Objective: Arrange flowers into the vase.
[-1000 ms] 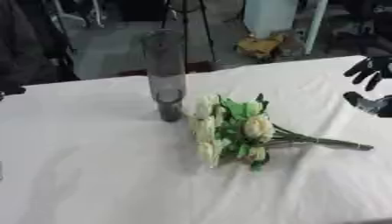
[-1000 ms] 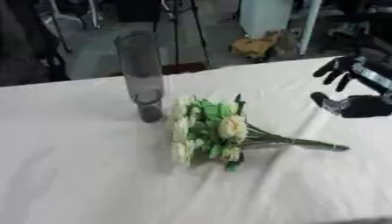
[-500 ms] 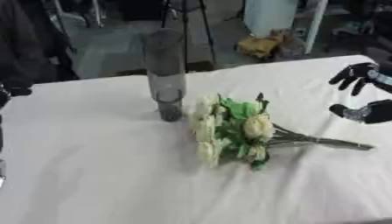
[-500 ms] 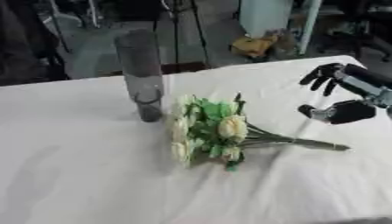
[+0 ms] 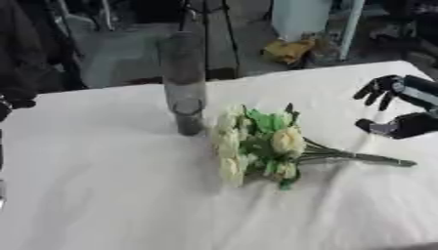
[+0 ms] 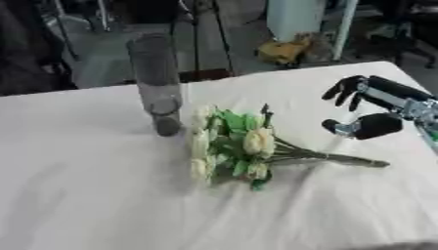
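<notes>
The desk [image 5: 102,195] is covered with a white cloth, somewhat creased toward the near edge. A tall, dark, translucent vase [image 5: 184,83] stands upright on it, left of centre and toward the far side. It holds no flowers.

The bunch of flowers [image 5: 261,146] lies flat on the cloth just to the right of the vase base, close to it; contact between the two cannot be confirmed. The pale cream blooms and green leaves face the vase side, and the bundled stems [image 5: 363,157] run out to the right, ending near the right edge of the left eye view.

The right hand [image 6: 363,110] hovers above the right part of the desk, beyond the stem ends and apart from them. Its fingers [image 6: 342,90] are spread and hang downward in a relaxed curve, with the thumb set apart below them; the hand is open and holds nothing. It touches neither the flowers nor the vase.

A dark shape shows at the extreme left edge of the left eye view; whether it is the left hand cannot be told.
</notes>
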Controlling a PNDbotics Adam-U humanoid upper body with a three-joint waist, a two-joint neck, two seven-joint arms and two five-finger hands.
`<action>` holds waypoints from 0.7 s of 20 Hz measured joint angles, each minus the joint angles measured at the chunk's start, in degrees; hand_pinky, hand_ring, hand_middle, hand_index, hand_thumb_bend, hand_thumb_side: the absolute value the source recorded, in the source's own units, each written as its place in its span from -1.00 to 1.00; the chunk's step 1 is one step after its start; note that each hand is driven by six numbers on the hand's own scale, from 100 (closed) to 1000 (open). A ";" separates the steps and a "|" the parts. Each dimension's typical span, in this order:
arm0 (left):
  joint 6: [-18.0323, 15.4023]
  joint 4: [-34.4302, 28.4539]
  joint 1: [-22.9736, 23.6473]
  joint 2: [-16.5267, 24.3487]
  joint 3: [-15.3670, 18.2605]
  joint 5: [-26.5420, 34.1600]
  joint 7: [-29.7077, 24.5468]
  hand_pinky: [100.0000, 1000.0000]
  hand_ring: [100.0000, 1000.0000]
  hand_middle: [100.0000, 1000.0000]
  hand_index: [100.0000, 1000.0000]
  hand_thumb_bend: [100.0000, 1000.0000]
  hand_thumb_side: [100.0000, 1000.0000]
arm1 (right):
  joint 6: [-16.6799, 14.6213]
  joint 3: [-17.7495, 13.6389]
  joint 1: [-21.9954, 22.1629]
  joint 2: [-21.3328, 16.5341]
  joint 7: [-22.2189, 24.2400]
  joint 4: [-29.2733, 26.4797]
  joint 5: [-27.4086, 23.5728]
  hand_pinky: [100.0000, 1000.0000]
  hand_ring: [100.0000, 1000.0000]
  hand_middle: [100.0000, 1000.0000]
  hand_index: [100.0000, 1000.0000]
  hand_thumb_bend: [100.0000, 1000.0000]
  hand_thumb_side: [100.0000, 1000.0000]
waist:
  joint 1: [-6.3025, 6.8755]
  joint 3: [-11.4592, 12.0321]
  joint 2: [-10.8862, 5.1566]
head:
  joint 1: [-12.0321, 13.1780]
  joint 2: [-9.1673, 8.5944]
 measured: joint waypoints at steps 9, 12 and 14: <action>0.06 0.29 -0.01 -0.39 -0.23 0.20 -0.08 0.19 0.12 0.14 0.39 -0.14 0.84 | -1.46 0.89 -2.38 2.94 0.99 6.38 2.94 0.06 0.36 0.42 0.57 -0.43 -0.27 | 0.01 0.12 0.15 | -0.25 0.41; 0.13 0.30 -0.02 -0.49 -0.26 0.26 -0.16 0.19 0.12 0.14 0.39 -0.14 0.84 | -2.02 1.15 -2.83 3.77 1.21 7.89 3.83 0.06 0.36 0.42 0.57 -0.43 -0.26 | 0.01 0.29 0.15 | -0.27 0.42; 0.16 0.30 -0.02 -0.50 -0.28 0.27 -0.20 0.19 0.12 0.14 0.39 -0.14 0.84 | -2.29 1.37 -2.90 4.21 1.36 8.80 4.55 0.06 0.36 0.42 0.57 -0.42 -0.26 | 0.01 0.44 0.15 | -0.28 0.42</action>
